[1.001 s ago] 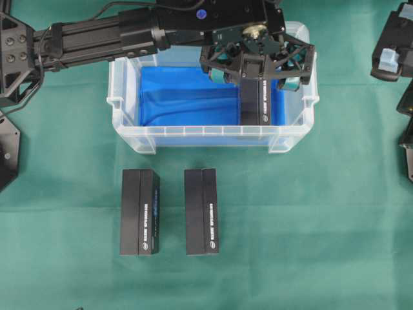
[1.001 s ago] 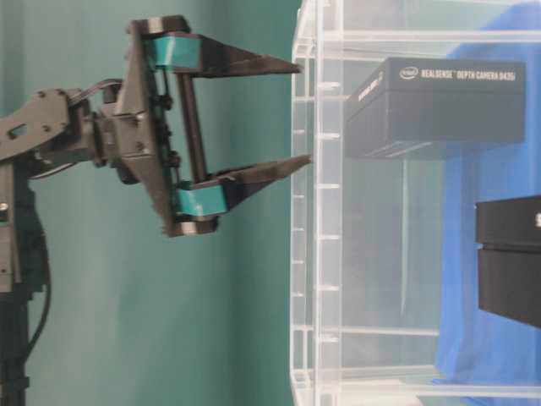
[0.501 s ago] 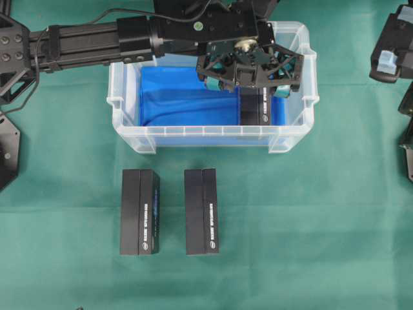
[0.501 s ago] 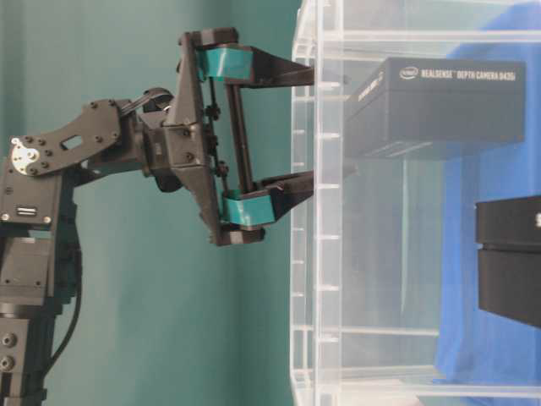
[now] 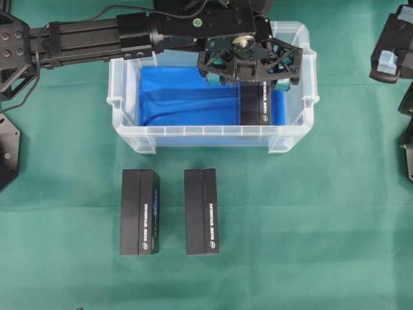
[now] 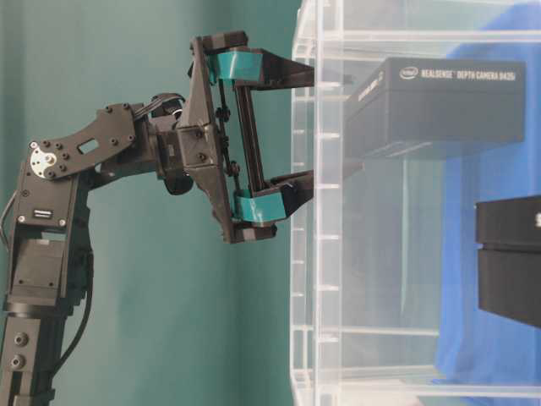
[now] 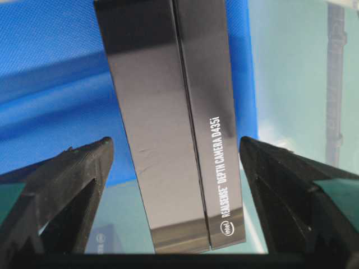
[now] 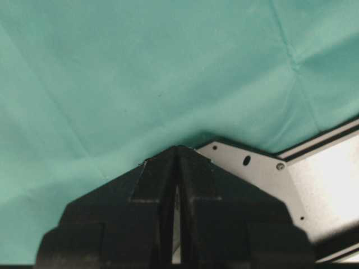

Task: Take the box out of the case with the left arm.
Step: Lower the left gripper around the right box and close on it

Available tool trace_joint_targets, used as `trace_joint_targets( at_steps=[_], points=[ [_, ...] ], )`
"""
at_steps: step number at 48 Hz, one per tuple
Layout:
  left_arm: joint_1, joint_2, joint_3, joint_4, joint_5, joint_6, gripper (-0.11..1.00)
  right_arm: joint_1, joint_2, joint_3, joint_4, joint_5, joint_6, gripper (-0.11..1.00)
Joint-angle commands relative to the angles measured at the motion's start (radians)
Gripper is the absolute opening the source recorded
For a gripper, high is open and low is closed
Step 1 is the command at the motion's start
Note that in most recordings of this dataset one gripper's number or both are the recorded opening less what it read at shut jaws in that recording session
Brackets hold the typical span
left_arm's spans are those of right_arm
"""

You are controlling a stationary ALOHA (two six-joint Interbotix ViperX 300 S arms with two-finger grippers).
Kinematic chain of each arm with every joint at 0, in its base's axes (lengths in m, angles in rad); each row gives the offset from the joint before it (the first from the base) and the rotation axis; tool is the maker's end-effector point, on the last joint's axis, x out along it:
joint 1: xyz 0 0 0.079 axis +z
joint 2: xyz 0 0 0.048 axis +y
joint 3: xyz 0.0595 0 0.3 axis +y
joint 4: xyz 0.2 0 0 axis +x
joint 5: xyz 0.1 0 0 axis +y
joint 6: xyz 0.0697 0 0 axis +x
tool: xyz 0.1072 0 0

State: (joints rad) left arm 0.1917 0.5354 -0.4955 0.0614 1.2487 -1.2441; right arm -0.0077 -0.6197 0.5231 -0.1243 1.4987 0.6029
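The box (image 5: 256, 106) is a long black carton with white lettering, lying at the right end of the case (image 5: 193, 132), a clear tub. My left gripper (image 5: 248, 79) hangs over it, open, with teal pads either side. In the left wrist view the box (image 7: 174, 123) lies between the two black fingertips (image 7: 84, 168), with a gap on each side and no contact. From table level the gripper (image 6: 308, 127) has its tips at the case's rim (image 6: 304, 254), short of the box (image 6: 435, 106). My right gripper (image 8: 177, 150) is shut on nothing, over green cloth.
Two more black boxes (image 5: 140, 212) (image 5: 201, 212) lie side by side on the green cloth in front of the case. A blue cloth (image 5: 181, 97) lines the case's bottom. The right arm (image 5: 392, 40) rests at the far right edge.
The left gripper has come down over the case until its tips reach the rim, and it now straddles the box. Its jaws stayed open. The box has not moved.
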Motion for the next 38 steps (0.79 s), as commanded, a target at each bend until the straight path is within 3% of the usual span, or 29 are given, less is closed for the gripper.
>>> trace_joint_targets(
  at_steps=[1, 38],
  points=[
    [0.0, -0.026, -0.006, 0.003, -0.014, 0.003, 0.91, 0.0, -0.005, -0.009, -0.003, -0.005, -0.002, 0.0],
    [0.002, -0.011, 0.081, -0.005, -0.1, 0.002, 0.91, 0.0, -0.006, -0.009, -0.003, -0.005, 0.0, 0.0]
  ],
)
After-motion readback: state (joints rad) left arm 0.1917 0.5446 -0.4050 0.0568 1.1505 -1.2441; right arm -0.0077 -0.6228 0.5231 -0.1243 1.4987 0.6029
